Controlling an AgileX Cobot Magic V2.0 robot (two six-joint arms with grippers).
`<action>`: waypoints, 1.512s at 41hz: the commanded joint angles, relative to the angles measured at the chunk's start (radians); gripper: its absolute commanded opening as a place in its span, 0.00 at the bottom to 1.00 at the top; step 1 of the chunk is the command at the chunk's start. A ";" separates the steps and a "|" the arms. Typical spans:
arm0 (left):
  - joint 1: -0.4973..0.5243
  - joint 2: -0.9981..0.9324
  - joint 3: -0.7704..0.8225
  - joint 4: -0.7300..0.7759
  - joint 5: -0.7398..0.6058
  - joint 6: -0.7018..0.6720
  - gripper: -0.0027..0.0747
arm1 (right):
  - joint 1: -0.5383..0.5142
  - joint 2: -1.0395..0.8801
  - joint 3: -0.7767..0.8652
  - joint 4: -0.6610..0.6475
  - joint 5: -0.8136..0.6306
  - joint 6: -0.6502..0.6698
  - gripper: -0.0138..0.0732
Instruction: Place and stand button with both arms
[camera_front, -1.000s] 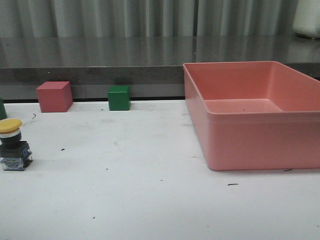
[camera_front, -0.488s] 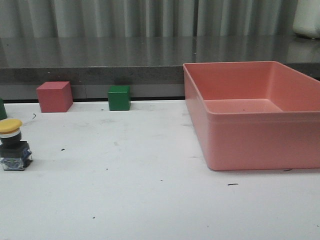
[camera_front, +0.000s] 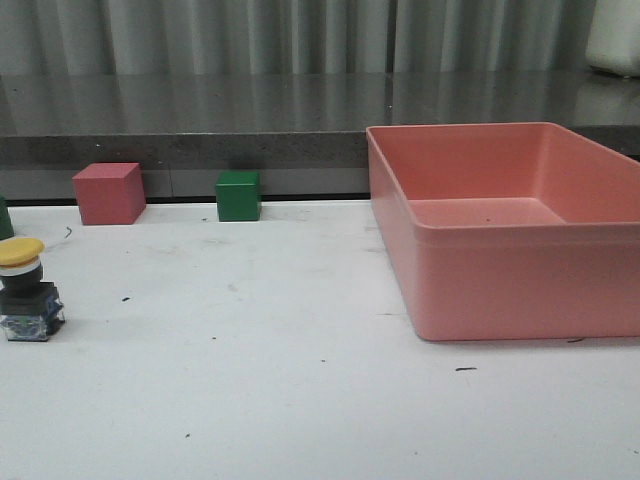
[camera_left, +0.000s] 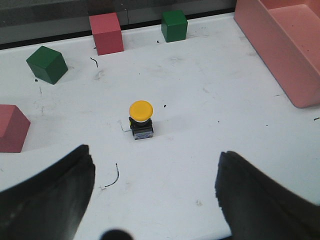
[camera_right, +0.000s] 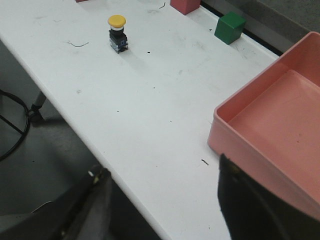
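We start with the white worktop (camera_front: 300, 400), which carries everything. At its right stands the large pink bin (camera_front: 520, 290), open-topped and with nothing in it that we can see. Toward the back edge sit a red cube (camera_front: 108, 193) and a green cube (camera_front: 238, 196), well apart from each other; the left wrist view shows a second green cube (camera_left: 46, 64) and a second red cube (camera_left: 11, 128) off to the left side.

The button (camera_front: 24, 290) stands at the far left of the worktop in the front view, upright on its clear bluish base with the yellow cap on top, touching nothing else.

Neither arm shows in the front view. The left end effector (camera_left: 152, 200) hangs above the worktop with its fingers spread wide, nothing between them, and the button sits ahead of the gap. The right end effector (camera_right: 160, 200) is also spread wide and empty, hovering near the front edge of the worktop beside the bin, well apart from the button.

We judge that either the task is already done or no grasp has begun; we cannot tell which. If a move is still due, the left arm is better placed: it would need to descend, centre its fingers around the black body below the cap, and close without tipping it
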 joint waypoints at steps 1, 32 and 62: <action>-0.008 0.006 -0.030 0.003 -0.057 -0.009 0.67 | -0.003 0.005 -0.026 -0.012 -0.058 0.065 0.71; -0.008 0.006 -0.030 -0.026 -0.087 -0.009 0.11 | -0.003 0.005 -0.026 -0.053 -0.004 0.139 0.04; -0.008 -0.003 -0.021 -0.038 -0.132 -0.009 0.01 | -0.003 0.005 -0.026 -0.057 -0.010 0.138 0.02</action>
